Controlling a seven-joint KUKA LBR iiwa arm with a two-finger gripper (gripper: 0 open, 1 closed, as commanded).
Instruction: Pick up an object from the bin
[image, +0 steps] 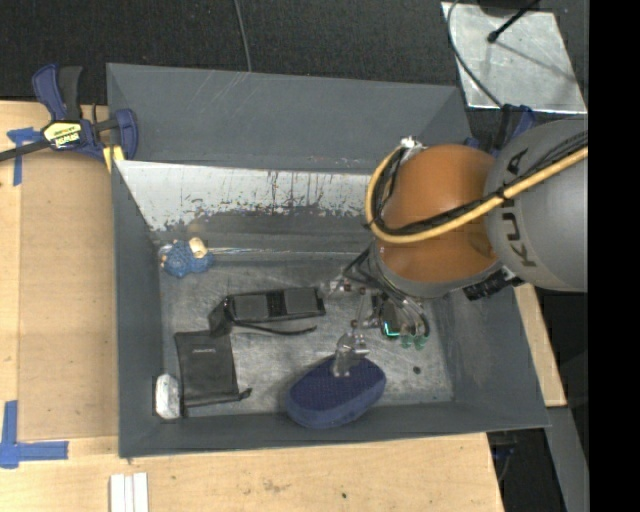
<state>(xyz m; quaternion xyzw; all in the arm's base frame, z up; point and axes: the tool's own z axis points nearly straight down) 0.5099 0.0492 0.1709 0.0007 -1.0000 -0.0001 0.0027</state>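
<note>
Presently the tool (350, 352), its opening impossible to tell, is hanging over the blue oval case (336, 393) by the bin's (138, 340) front edge, probably needing a centred descent.

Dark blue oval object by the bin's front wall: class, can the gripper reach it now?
Probably yes. The gripper hangs at the far edge of the dark blue oval object; nothing lies on it, and the black stapler-like thing lies apart.

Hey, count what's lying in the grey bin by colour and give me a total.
Blue: 2, dark blue oval pad, small light blue lump.
Black: 2, long black device, flat black case.
White: 1, small white piece in the front left corner.
Total: 5.
</note>
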